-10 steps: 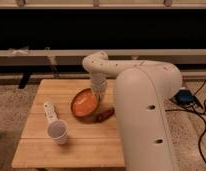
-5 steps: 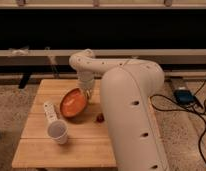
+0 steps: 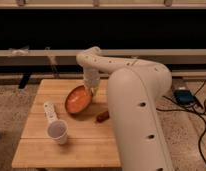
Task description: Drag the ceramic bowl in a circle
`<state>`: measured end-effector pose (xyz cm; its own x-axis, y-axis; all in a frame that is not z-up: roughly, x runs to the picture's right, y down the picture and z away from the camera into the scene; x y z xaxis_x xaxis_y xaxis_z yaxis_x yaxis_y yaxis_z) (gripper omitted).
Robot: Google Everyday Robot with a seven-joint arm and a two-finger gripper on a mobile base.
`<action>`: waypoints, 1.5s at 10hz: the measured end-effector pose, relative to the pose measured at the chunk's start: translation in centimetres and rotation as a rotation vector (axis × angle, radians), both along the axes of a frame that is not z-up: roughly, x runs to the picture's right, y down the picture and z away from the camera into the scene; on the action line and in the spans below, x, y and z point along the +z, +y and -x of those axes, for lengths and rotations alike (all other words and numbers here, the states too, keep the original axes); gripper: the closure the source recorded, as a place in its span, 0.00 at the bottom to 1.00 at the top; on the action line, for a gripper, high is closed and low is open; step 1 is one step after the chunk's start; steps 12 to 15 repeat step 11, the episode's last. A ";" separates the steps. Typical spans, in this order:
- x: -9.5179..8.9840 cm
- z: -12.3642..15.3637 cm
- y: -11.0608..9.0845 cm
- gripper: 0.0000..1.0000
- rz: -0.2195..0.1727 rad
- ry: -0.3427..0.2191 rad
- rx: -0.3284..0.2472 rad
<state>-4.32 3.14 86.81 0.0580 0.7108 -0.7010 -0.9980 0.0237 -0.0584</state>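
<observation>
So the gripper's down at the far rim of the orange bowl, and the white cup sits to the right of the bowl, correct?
Not quite. The camera view shows the white cup to the left of the ceramic bowl and nearer the table's front edge, not to its right. The rest holds: the gripper is down at the bowl's far rim.

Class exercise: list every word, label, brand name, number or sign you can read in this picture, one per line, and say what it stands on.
None can be read.
The ceramic bowl, the white paper cup, the white object beside it and the wooden table show no print.
The gripper, at the bowl's far rim, and the arm's white shell show only small dark holes.
</observation>
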 end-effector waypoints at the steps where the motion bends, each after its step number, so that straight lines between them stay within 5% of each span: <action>1: -0.1 -0.9 -0.3 0.20 -0.011 -0.002 0.018; 8: -3.1 -2.2 -3.7 0.20 -0.092 -0.054 0.001; 15: -3.1 -1.9 -3.7 0.20 -0.093 -0.058 -0.003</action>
